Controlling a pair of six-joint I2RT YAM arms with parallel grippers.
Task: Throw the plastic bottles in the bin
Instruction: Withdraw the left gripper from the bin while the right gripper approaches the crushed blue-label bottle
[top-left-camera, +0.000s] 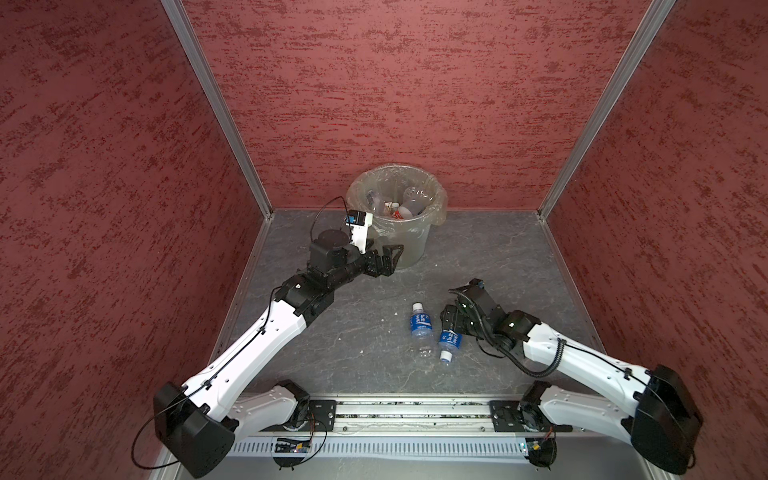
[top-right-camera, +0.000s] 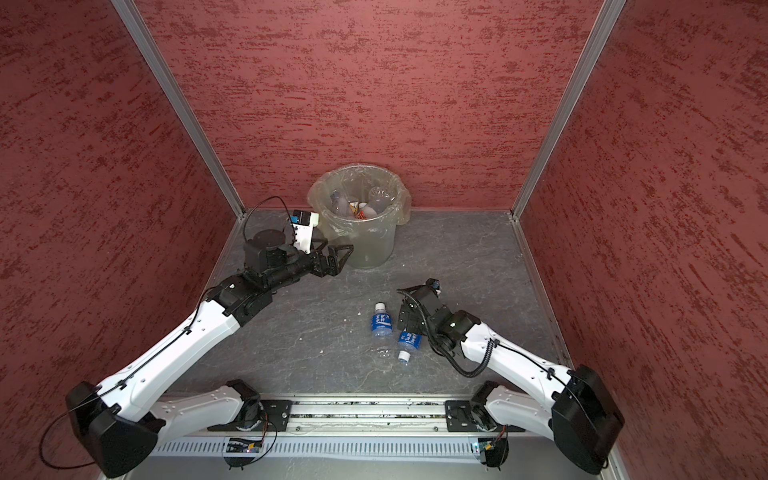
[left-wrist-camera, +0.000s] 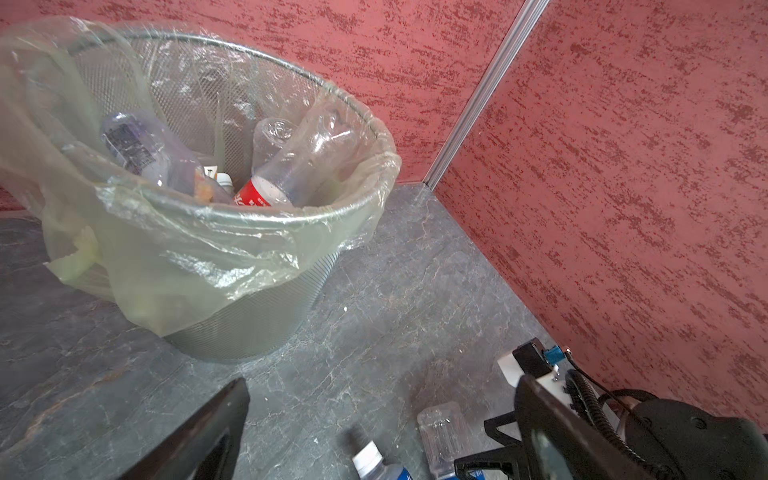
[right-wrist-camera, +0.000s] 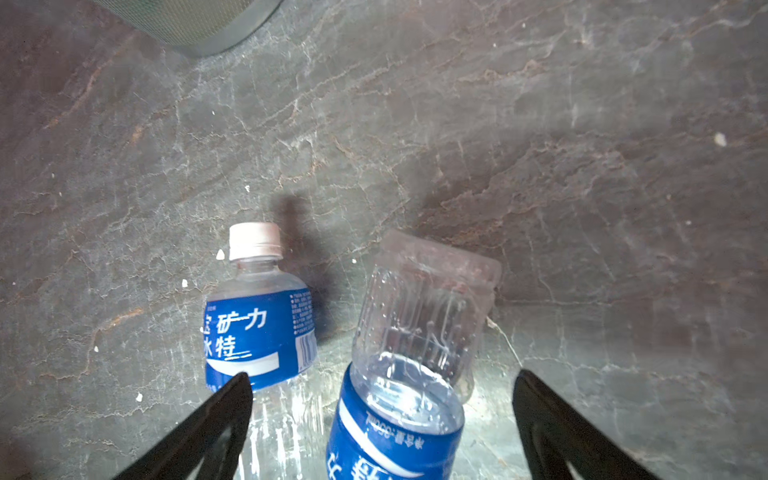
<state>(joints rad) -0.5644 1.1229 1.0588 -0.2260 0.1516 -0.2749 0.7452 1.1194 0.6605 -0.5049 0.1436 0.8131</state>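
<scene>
Clock bearings are read on the top views, with the far wall at 12 o'clock. The bin (top-left-camera: 409, 245) (top-right-camera: 374, 249) stands at 12 o'clock on the floor (top-left-camera: 353, 332), against the far wall, with its bag (left-wrist-camera: 187, 257) folded over the rim. Several plastic bottles (left-wrist-camera: 291, 174) already lie inside it, including one with a red label. The bag and the overlap hide too much for a firm count. Two items remain outside, side by side just toward 5 o'clock of the floor's centre. Bottle A (top-left-camera: 420, 328) (top-right-camera: 381, 326) (right-wrist-camera: 257, 332) lies flat with a blue label and its white cap pointing to 12 o'clock. Bottle B (top-left-camera: 451, 343) (top-right-camera: 409, 343) (right-wrist-camera: 411, 374), also blue-labelled, lies just beside it at 3 o'clock with its cap toward 6 o'clock. Whether the two touch cannot be told. The left gripper (top-left-camera: 395, 259) (top-right-camera: 343, 257) hangs at the bin's 8 o'clock side, level with its wall, with the jaws apart and nothing between them. The right gripper (right-wrist-camera: 384, 376) is low over Bottle B, its jaws spread wide on either side of the clear body and not closed on it. Assessment: most of the work appears done and two bottles are outstanding. Bottle B looks set to be gripped next, leaving Bottle A to be collected after it.
</scene>
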